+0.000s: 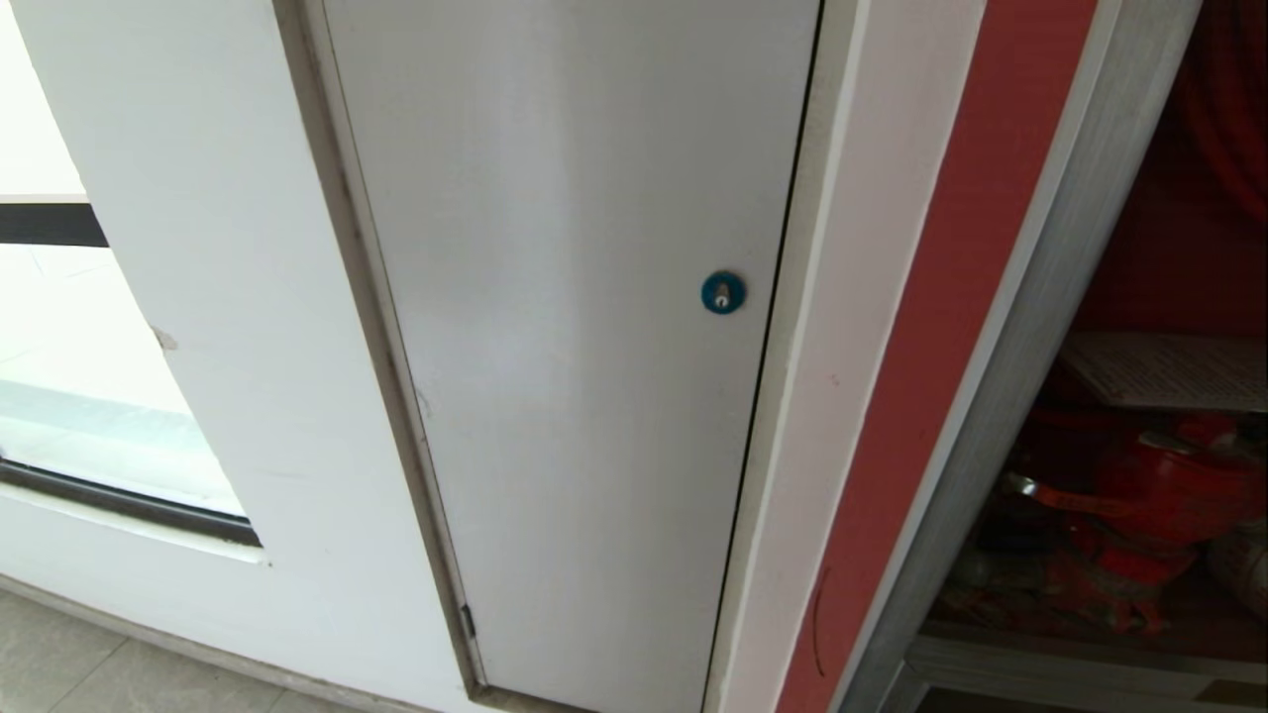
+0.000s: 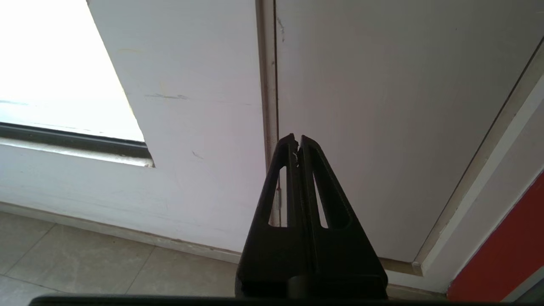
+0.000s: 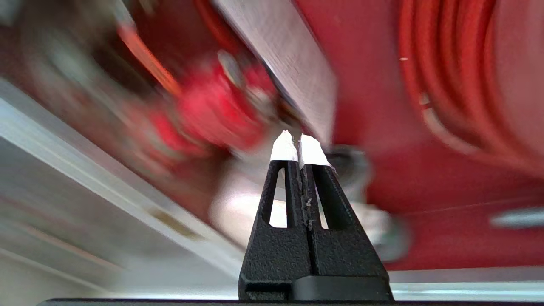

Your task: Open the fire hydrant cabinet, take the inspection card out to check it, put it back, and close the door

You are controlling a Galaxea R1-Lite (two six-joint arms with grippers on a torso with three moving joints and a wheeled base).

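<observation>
The fire hydrant cabinet [image 1: 1030, 376] stands open at the right edge of the head view, its silver frame around a red interior. The inspection card [image 1: 1169, 371], a white gridded sheet, lies flat above the red valve [image 1: 1139, 495]. Its glass door is out of view. In the right wrist view my right gripper [image 3: 297, 138] is shut on nothing and points into the cabinet. Its white-tipped fingers are just short of the card [image 3: 289, 55], between the valve [image 3: 212, 114] and the red hose reel [image 3: 446, 76]. My left gripper [image 2: 296, 138] is shut and parked low.
A plain white narrow door [image 1: 575, 347] with a round blue lock [image 1: 723, 292] fills the middle of the head view, left of a red wall strip [image 1: 941, 347]. A window [image 1: 59, 396] is at the far left, over a tiled floor [image 2: 85, 263].
</observation>
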